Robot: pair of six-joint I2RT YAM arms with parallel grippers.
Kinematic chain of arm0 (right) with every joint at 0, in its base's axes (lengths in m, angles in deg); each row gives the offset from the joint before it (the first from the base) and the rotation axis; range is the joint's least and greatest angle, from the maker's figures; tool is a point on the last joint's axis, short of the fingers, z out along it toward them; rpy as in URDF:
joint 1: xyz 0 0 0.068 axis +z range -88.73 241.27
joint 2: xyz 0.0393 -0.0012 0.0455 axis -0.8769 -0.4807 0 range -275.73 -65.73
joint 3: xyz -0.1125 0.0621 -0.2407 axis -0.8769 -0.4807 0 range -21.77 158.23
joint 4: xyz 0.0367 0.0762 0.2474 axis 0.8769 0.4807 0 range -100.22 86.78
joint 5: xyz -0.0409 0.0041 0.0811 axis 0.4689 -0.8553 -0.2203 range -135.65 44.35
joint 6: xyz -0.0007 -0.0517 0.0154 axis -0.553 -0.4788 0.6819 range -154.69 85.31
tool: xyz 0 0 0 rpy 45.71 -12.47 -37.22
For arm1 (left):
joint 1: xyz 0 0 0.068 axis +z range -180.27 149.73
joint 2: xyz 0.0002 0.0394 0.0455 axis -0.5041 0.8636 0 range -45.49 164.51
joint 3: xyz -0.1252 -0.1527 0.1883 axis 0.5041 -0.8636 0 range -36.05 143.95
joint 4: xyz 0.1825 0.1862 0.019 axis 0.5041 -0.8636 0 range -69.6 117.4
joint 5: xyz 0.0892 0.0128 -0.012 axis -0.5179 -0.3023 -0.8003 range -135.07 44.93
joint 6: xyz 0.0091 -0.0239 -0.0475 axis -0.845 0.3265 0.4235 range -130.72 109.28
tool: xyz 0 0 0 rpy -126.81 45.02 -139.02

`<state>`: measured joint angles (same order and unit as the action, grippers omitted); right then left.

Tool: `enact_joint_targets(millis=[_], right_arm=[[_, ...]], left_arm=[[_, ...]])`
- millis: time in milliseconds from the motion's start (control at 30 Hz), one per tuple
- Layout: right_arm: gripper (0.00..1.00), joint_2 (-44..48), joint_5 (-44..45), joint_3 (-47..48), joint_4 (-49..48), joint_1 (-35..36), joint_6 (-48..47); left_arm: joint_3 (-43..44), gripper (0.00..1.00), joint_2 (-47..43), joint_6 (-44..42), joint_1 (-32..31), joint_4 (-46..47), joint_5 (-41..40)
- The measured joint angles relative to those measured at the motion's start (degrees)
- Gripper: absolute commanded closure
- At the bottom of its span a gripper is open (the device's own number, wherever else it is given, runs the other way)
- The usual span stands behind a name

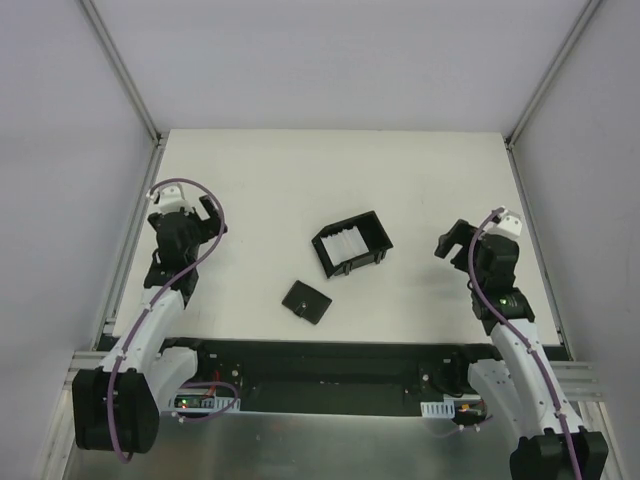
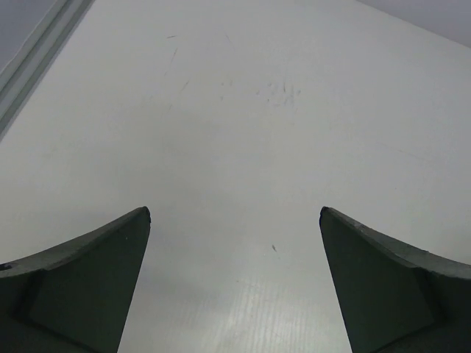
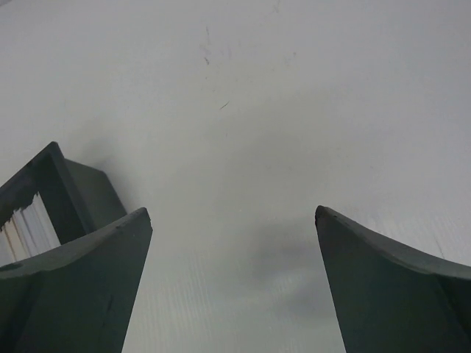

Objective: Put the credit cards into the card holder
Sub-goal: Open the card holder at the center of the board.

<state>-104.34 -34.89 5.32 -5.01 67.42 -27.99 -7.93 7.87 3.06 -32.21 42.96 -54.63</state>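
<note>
The left gripper [image 1: 208, 214] and right gripper [image 1: 452, 242] are spread wide, empty. The credit cards [image 1: 346, 245], in the tray [image 1: 381, 236], lie leftward of the nearer right gripper.

Cropped by the left edge of the right wrist view, just left of the right gripper [image 3: 232, 213]: the black tray [image 3: 62, 187], reduced to one corner, its near wall masked by the gripper's own left finger [image 3: 81, 279]. Glimpsed inside as a sliver of pale edges, packed too tightly to count: the credit cards [image 3: 26, 228]. No clearer from overhead, a whitish patch of unreadable number. Too small from overhead to tell folded from open, or to pick out a clasp: the card holder [image 1: 306, 301], well apart from either gripper. Cut off by the bottom edge of both wrist views: the finger roots, those of the left gripper [image 2: 235, 213] included. Trimmed at the overhead view's bottom edge: the right arm's elbow [image 1: 560, 458].
</note>
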Motion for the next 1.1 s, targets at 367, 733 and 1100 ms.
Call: enact_joint_targets(millis=[367, 733, 1100], right_arm=[[0.04, 0.3, -16.6, 5.8, 9.3, 0.6, 1.2], [0.09, 3.0, -15.2, 9.3, 23.3, 26.6, 5.5], [0.25, -13.0, -9.0, 2.1, 13.6, 47.2, 20.7]], left_arm=[[3.0, 0.01, -5.2, 6.2, -0.3, -4.1, 9.0], [0.5, 0.01, -4.5, 16.6, -0.7, -12.7, 20.1], [-2.2, 0.07, 1.5, 18.6, -23.1, -18.9, 21.0]])
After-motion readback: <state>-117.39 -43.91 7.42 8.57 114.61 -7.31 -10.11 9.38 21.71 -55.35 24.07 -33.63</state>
